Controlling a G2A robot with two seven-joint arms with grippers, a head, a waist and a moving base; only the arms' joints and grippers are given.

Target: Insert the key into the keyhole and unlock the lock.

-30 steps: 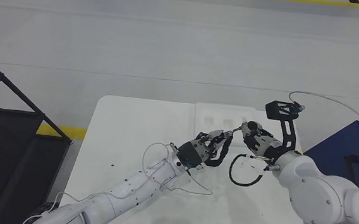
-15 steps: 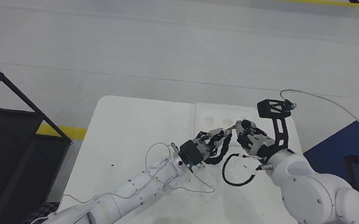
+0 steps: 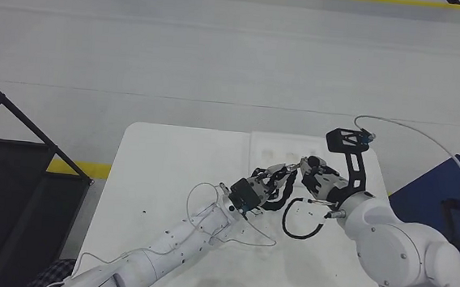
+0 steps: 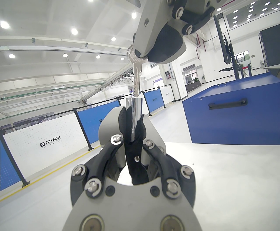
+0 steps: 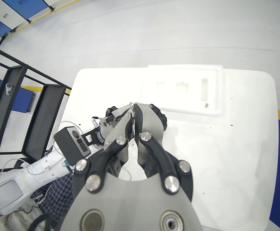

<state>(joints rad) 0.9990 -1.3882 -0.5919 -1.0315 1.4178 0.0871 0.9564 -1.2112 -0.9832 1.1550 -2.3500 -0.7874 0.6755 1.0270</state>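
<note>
My left gripper (image 4: 133, 118) is shut on a shiny chrome lock (image 4: 135, 113), held upright with its end face pointing away from the wrist. My right gripper (image 4: 142, 57) is shut on the head of a silver key (image 4: 137, 76). The key's blade points straight at the lock's end face, its tip touching or just short of it. In the top view the two grippers meet above the table's back right part, the left gripper (image 3: 278, 182) tip to tip with the right gripper (image 3: 303, 167). From the right wrist, the right gripper (image 5: 132, 112) hides the lock, and the key's ring (image 5: 131, 107) shows at its fingertips.
A white foam tray (image 5: 214, 91) with several rectangular cut-outs lies on the white table (image 3: 171, 163) at the back. A black frame rack (image 3: 17, 167) stands to the left of the table, and a blue box (image 3: 453, 194) to the right. A black cable (image 3: 301, 222) loops under the right wrist.
The right arm has shifted left toward the left gripper, bringing the key up to the lock. The left gripper has barely moved.
</note>
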